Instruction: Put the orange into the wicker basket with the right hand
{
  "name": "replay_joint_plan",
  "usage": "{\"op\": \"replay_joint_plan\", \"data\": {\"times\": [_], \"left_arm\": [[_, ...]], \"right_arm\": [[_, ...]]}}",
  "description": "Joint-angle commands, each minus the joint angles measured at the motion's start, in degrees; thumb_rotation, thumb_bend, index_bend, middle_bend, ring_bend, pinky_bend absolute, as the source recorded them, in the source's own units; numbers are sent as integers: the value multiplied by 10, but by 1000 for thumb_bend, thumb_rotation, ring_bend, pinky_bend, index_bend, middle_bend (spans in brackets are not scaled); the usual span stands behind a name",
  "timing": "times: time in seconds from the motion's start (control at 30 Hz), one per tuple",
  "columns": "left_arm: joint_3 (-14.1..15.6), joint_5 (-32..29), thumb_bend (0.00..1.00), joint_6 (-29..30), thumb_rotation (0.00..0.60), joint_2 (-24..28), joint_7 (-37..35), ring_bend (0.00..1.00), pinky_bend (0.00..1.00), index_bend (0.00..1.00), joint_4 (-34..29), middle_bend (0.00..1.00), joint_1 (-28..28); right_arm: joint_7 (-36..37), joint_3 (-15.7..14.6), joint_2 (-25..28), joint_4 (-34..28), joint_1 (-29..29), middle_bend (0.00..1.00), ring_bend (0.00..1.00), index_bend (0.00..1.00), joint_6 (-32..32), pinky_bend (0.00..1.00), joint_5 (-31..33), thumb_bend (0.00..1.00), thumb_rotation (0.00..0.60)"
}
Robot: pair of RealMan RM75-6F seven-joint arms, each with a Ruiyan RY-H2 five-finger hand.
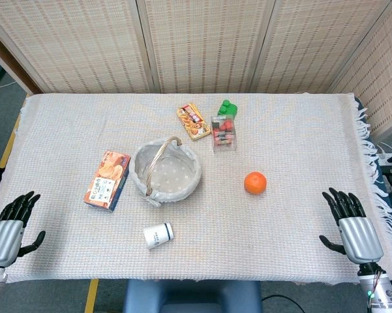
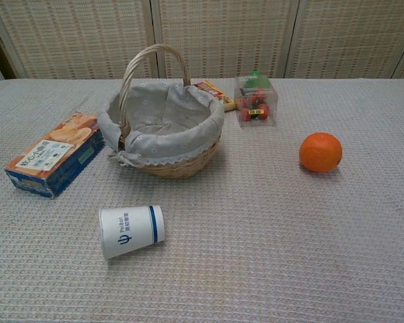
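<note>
Cloth-covered table (image 1: 300, 130), woven screen (image 1: 202, 39) behind

Orange (image 1: 255, 182) right of basket (image 1: 194, 171) – box (image 1: 107, 180) left, cup (image 1: 158, 235) in front

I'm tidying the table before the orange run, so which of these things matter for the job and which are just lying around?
Needed: orange, wicker basket, right hand.

Lying about: cookie box, tipped paper cup, snack packet, clear box of red items, green object, left hand.
</note>
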Motion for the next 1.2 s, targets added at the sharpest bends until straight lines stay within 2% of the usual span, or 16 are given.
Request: {"op": "replay_joint_plan", "data": {"times": [0.03, 0.23, 0.37, 0.63, 0.87, 1.07, 1.2], "left_arm": [[0, 0, 347, 0, 600, 0, 0, 0, 109, 0, 0, 0, 0], [0, 0, 348, 1, 600, 0, -1, 0, 109, 0, -1, 0, 1], [-1, -4, 347, -2, 600, 0, -4, 0, 109, 0, -1, 0, 0], [-1, -4, 348, -5, 600, 2, -8, 0, 109, 0, -2, 0, -1], [0, -8, 349, -9, 600, 4, -12, 0, 109, 0, -4, 0, -2], [-1, -17, 348, -16, 600, 9, -19, 0, 109, 0, -6, 0, -1], [-1, -22, 348, -20, 600, 12, -23, 0, 109, 0, -8, 0, -2]], "right_arm": [[0, 0, 0, 0, 0, 0, 0, 0, 0, 0, 0, 70, 600], [3, 3, 6, -14, 4, 0, 0, 0, -10, 0, 11, 67, 600], [-12, 16, 12, -38, 18, 0, 0, 0, -33, 0, 34, 50, 600], [-108, 73, -1, -83, 97, 0, 0, 0, -147, 0, 170, 41, 600], [-237, 117, -78, -77, 185, 0, 0, 0, -200, 0, 325, 35, 600], [-326, 131, -156, -47, 252, 0, 0, 0, -199, 2, 424, 35, 600], [-363, 135, -201, -15, 287, 0, 0, 0, -192, 15, 468, 35, 600]]}}
